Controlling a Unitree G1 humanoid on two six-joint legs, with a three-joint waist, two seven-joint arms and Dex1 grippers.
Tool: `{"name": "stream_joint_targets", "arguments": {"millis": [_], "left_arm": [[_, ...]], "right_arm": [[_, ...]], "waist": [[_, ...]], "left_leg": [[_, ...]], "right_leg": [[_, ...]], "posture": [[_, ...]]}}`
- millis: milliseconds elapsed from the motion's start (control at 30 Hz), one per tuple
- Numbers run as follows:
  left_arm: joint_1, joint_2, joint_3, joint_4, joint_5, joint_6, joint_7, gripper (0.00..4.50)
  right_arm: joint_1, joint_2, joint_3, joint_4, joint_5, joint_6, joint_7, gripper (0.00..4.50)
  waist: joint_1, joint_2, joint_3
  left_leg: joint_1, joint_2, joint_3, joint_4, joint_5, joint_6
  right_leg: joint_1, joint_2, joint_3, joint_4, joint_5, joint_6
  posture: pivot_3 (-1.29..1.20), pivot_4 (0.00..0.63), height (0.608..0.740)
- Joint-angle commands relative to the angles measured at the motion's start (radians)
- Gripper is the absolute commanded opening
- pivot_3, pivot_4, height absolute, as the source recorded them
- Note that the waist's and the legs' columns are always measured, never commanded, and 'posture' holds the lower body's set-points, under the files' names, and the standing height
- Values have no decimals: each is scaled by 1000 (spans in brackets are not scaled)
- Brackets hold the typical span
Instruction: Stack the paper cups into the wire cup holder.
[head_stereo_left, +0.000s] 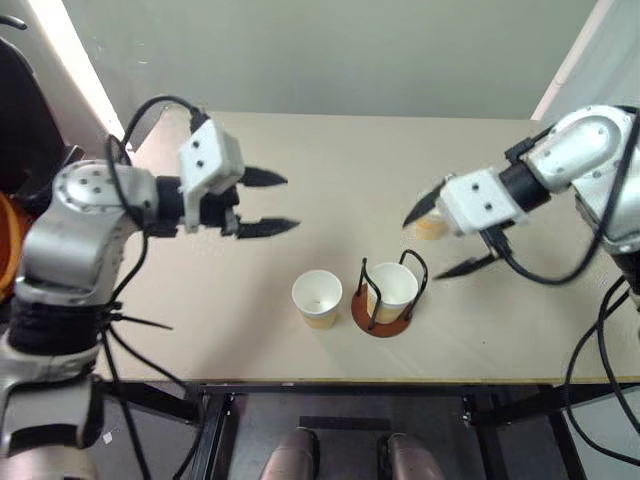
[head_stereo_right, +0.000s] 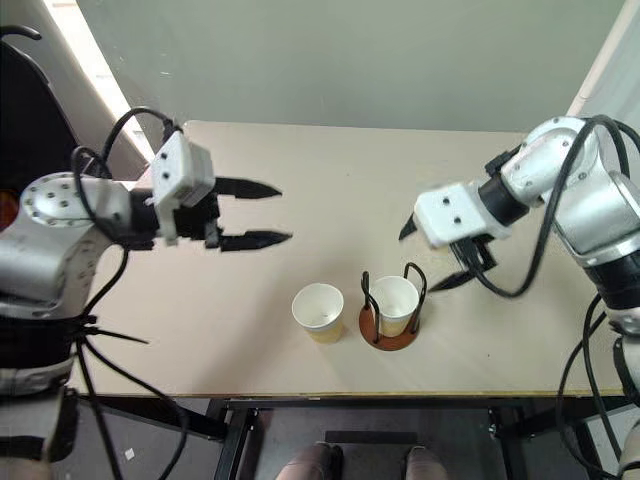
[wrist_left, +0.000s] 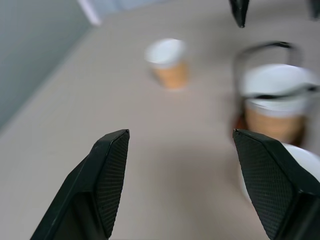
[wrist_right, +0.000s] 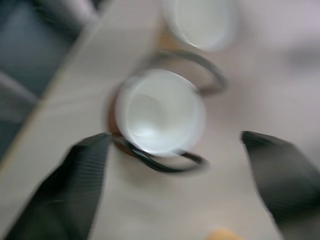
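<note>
Beige table (head_stereo_left: 300, 140) under me carries the wire cup holder (head_stereo_left: 385, 318) with one paper cup (head_stereo_left: 392, 287) seated inside; a second cup (head_stereo_left: 317, 298) stands just beside it, a third (head_stereo_left: 431, 226) behind my right gripper (head_stereo_left: 452, 241). Both it and my left gripper (head_stereo_left: 270, 203) are spread and empty. Cups look light and crushable; I'd pinch gently across the rim wall.
</note>
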Motion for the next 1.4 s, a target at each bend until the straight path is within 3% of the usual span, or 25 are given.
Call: {"name": "stream_joint_targets", "arguments": {"millis": [33, 167, 367, 433, 567, 900, 1033, 1333, 1400], "left_arm": [[-31, -25, -12, 24, 53, -36, 45, 3560], [5, -32, 0, -37, 29, -4, 51, 3560], [69, -16, 49, -150, -37, 52, 46, 3560], [96, -1, 78, -187, -72, 73, 38, 3560], [107, 14, 105, -207, -89, 96, 60, 3560], [75, -59, -3, -222, -27, 125, 162, 3560], [76, -44, 13, -241, -58, 154, 150, 3560], [92, -13, 22, -269, -82, 173, 139, 3560], [92, -2, 23, -270, -85, 166, 128, 3560]], "right_arm": [[-87, 47, -15, 249, -170, -118, -91, 4463], [-171, 147, 42, 557, -340, -245, -171, 4463], [-225, 267, 48, 850, -448, -353, -221, 4463], [-227, 295, 44, 910, -468, -369, -228, 4463], [-234, 325, 42, 1005, -515, -392, -267, 4463], [-222, 365, 31, 1103, -567, -388, -333, 4463], [-227, 372, 27, 1119, -577, -382, -355, 3585], [-225, 380, 11, 1130, -585, -382, -368, 257], [-227, 375, 4, 1125, -584, -391, -360, 30]], "waist": [[0, 0, 0], [-2, 0, 0], [0, 0, 0], [2, 0, 0], [5, 1, 0], [12, 1, 0], [11, 1, 0], [10, 1, 1], [10, 1, 1]], "left_leg": [[0, 0, 0, 0, 0, 0], [0, 0, 0, -2, -1, -1], [-3, 1, 0, -9, -1, -6], [-5, 2, 0, -9, 3, -17], [-10, 4, 0, -9, 2, -18], [-10, 4, -1, -5, 3, -19], [-8, 5, -1, -6, 4, -22], [-8, 6, -2, -7, 4, -23], [-8, 6, -2, -7, 4, -23]], "right_leg": [[0, 0, 0, 0, 0, 0], [-2, 0, 0, 0, 2, 2], [-9, 0, -2, 1, 4, 7], [-10, 1, -3, 1, 4, 6], [-11, 1, -7, 1, 4, 6], [-11, 0, -10, 1, 4, 6], [-11, 0, -11, 2, 4, 6], [-11, 0, -15, 2, 4, 5], [-11, 0, -15, 2, 4, 5]], "posture": [[0, 150, 740], [0, 150, 740], [0, 150, 740], [0, 150, 740], [0, 150, 740], [0, 150, 740], [0, 150, 740], [0, 150, 740], [0, 150, 740]]}}
